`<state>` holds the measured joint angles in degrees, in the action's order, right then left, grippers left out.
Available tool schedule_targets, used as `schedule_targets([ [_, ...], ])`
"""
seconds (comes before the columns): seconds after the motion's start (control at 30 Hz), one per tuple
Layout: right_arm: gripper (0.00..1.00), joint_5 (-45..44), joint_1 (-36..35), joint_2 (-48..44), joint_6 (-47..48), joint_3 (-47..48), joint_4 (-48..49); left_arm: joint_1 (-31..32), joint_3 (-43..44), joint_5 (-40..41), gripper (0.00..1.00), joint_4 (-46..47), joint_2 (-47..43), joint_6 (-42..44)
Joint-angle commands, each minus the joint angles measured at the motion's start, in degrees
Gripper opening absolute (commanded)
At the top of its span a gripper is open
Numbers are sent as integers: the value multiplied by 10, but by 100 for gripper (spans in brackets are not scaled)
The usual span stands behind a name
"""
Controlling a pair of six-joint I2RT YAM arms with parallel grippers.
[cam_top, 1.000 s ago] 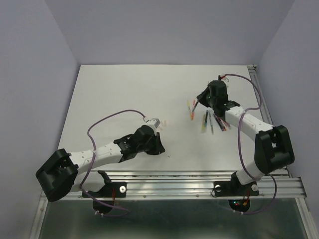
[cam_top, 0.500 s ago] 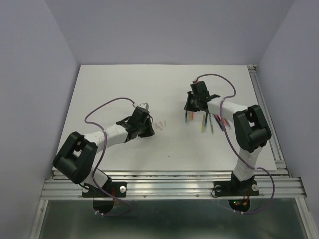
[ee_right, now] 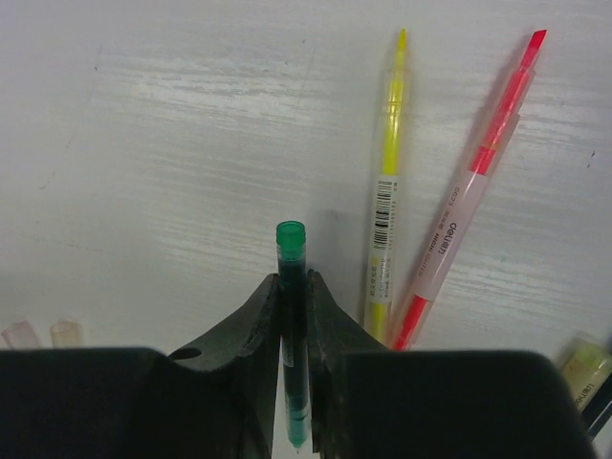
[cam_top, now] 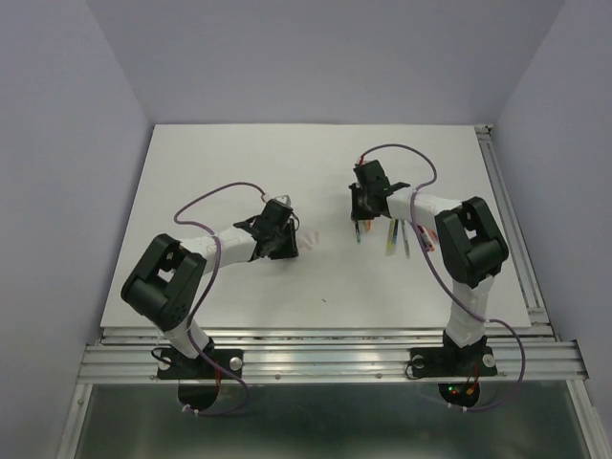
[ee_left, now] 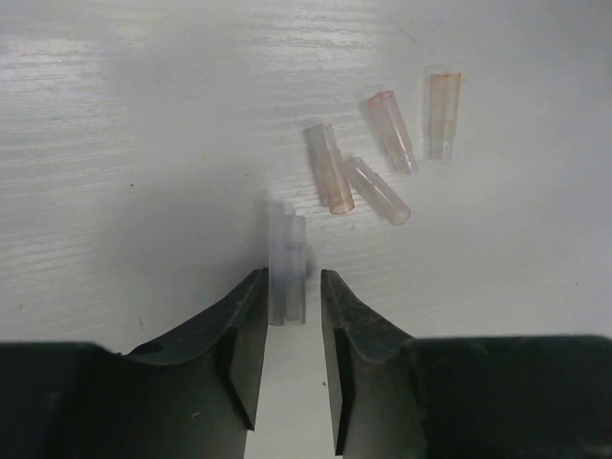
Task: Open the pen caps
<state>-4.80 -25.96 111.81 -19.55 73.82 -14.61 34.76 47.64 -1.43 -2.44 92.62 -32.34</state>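
- A white tabletop [cam_top: 239, 172] is closed in by plain lavender walls [cam_top: 316, 57]; both arms reach out over it, the left one over its middle and the right one further right.
- The left fingers [ee_left: 254, 298] stand slightly parted with a clear cap [ee_left: 287, 258] between their tips. A sliver of space shows beside the cap on the right, so it is not pinched; its outline is blurred.
- Just beyond that cap, four loose caps [ee_left: 330, 168] lie on the tabletop, pale pink to amber. Two of them touch at an angle, and the other two lie a little apart.
- The right fingers [ee_right: 270, 308] are closed tight on a green pen [ee_right: 291, 251], whose blunt green end sticks out past the tips.
- Right of it a yellow pen [ee_right: 387, 191] and a red pen [ee_right: 478, 177] lie uncapped, close together near the fingers and spreading apart towards their tips.
- Two of the pale loose caps show at the lower left edge of the right wrist view.
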Motion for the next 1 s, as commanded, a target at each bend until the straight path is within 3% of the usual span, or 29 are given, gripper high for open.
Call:
schedule_targets([
  [0.0,22,-20,-6,-3,13,29,-5,-2,17,2,43,-6,-9,10],
  [0.13,28,-23,-7,-20,6,26,-10,-2,14,-6,47,-7,-12,10],
  [0.37,41,-29,-6,-96,-11,3,-22,-1,8,-18,65,0,-38,11],
  [0.43,48,-39,-7,-119,-29,-13,-25,-1,4,-25,70,4,-53,13],
  [0.5,54,-49,-7,-152,-48,-26,-31,-1,0,-40,83,14,-74,16],
  [0.53,63,-52,-7,-162,-55,-36,-33,-1,-4,-44,87,15,-83,16],
  [0.63,76,-57,-7,-197,-77,-77,-52,-1,-16,-53,99,22,-117,19],
  [0.77,85,-70,-7,-227,-103,-107,-62,-1,-32,-53,99,40,-158,20],
  [0.97,86,-110,-6,-216,-126,-123,-79,-2,-48,-39,99,42,-198,20],
])
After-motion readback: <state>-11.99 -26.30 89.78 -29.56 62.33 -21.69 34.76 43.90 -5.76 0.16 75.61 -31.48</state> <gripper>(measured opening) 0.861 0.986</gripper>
